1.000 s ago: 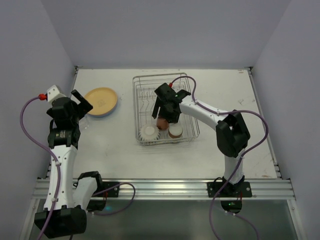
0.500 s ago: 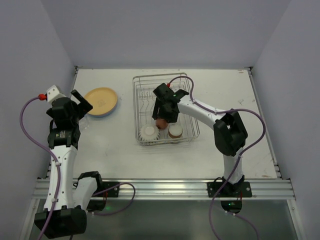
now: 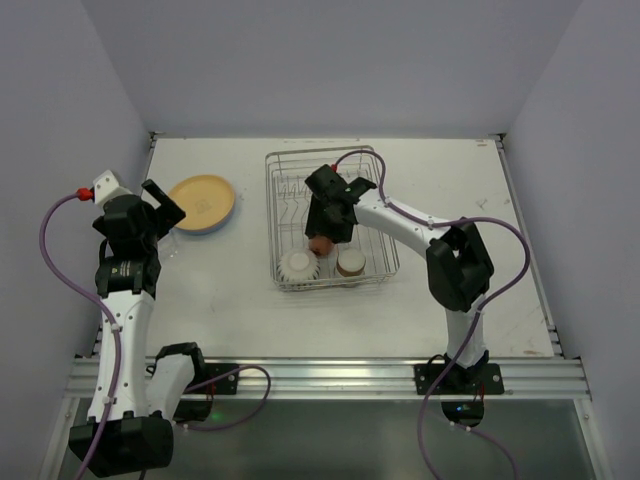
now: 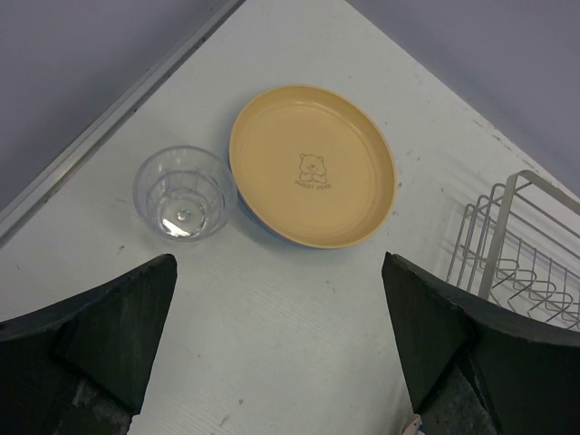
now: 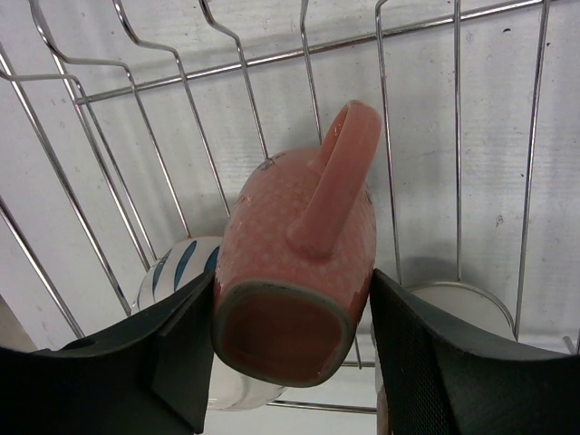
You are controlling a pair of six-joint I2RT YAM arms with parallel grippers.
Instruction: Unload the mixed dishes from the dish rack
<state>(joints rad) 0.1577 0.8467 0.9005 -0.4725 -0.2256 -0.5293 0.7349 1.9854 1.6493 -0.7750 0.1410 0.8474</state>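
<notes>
The dish rack (image 3: 285, 165) stands mid-table. Inside it, my right gripper (image 3: 322, 236) is shut on the small pink mug (image 5: 294, 245), one finger (image 5: 181, 344) against each side, with the handle facing the camera. The mug (image 3: 320, 245) lies tilted between the white ribbed bowl (image 3: 298, 265) and the brown-and-cream cup (image 3: 350, 263). My left gripper (image 4: 276, 344) hangs open above bare table, near the yellow-orange plate (image 4: 313, 165) and the clear glass (image 4: 184, 192).
A blue rim (image 3: 215, 228) shows under the yellow-orange plate (image 3: 202, 202). The rack's upright prongs (image 5: 299, 82) and wire walls (image 4: 517, 245) surround the mug closely. The table's raised left edge (image 4: 109, 127) runs just beyond the glass.
My right gripper's fingers have closed in onto the pink mug, and the arm has shifted slightly toward the rack's back left. The left arm has not moved.
</notes>
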